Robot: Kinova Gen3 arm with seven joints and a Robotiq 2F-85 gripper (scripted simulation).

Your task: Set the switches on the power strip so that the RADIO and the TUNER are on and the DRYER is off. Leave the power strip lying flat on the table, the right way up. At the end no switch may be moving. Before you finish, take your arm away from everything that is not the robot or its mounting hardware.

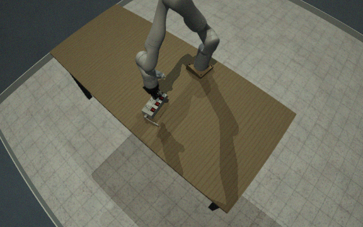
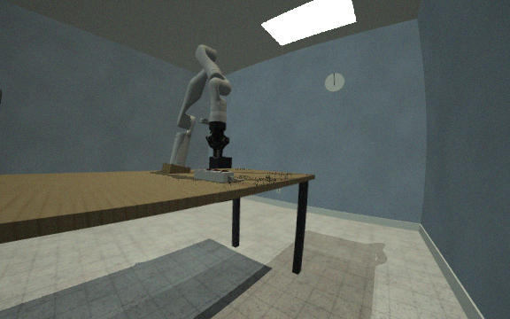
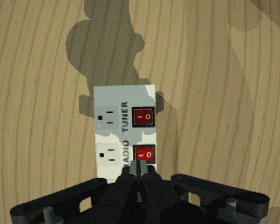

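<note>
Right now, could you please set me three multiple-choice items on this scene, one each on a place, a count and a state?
1. Where does the power strip lie on the table?
A. near a long edge
B. against the arm's base
C. at a far corner

2. How many red switches show in the top view?
A. one
B. three
C. five

3. How do the tool's fingers stand?
A. wide open
B. shut on a cable
C. shut, holding nothing

Answers:
1 A, the strip sits close to the table's edge.
2 B, three red rockers in a row.
3 C, the fingertips meet over the strip's near end.
</note>
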